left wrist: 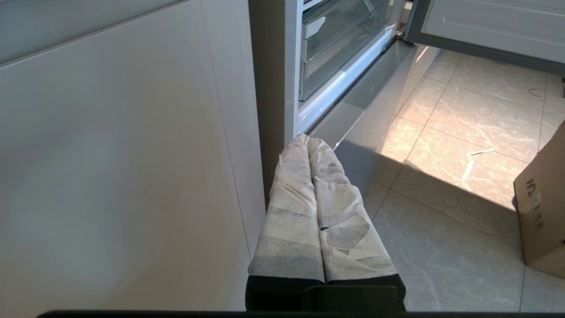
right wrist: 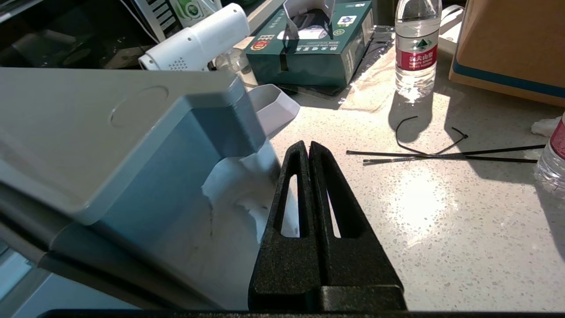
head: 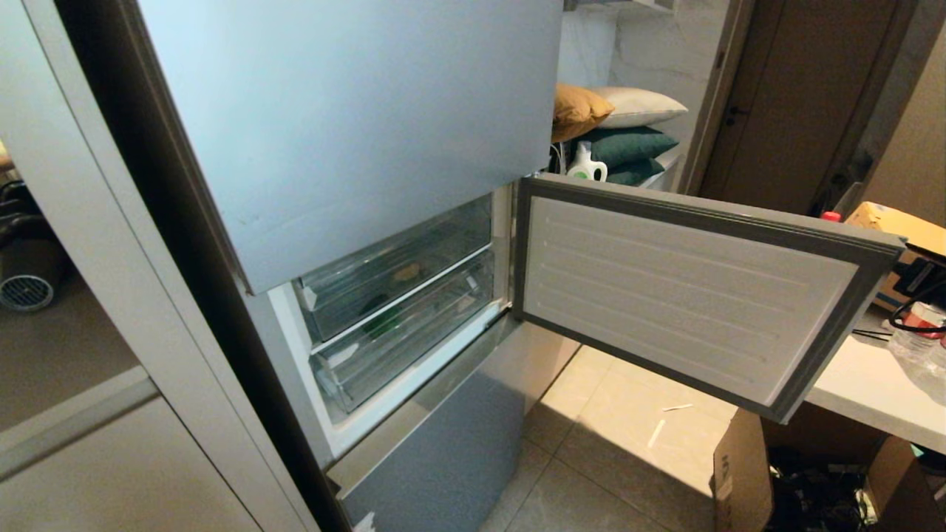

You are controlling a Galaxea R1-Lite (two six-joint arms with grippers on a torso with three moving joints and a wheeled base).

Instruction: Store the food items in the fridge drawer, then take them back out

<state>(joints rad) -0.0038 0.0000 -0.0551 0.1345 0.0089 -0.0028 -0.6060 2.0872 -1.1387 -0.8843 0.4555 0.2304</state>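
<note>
The fridge drawer section stands open, its blue-grey door (head: 687,295) swung out to the right with the white liner showing. Inside are two clear plastic bins (head: 414,332). Through the plastic I dimly see a tan-brown lump (head: 407,273) in the upper bin and a green shape, the pepper (head: 382,323), just below it. My right gripper (right wrist: 308,145) is shut and holds nothing. It sits close beside the door's outer corner (right wrist: 176,168), by the white tape scraps (right wrist: 234,185); contact cannot be told. My left gripper (left wrist: 307,140), wrapped in white tape, is shut and parked low by the fridge's bottom corner.
A white speckled counter (right wrist: 441,221) lies under the right gripper, with a water bottle (right wrist: 415,48), a green box (right wrist: 309,44), black cable ties (right wrist: 441,154) and a cardboard box (right wrist: 512,44). Another cardboard box (head: 746,473) stands on the tiled floor under the open door. The lowest blue-grey panel (head: 443,451) is closed.
</note>
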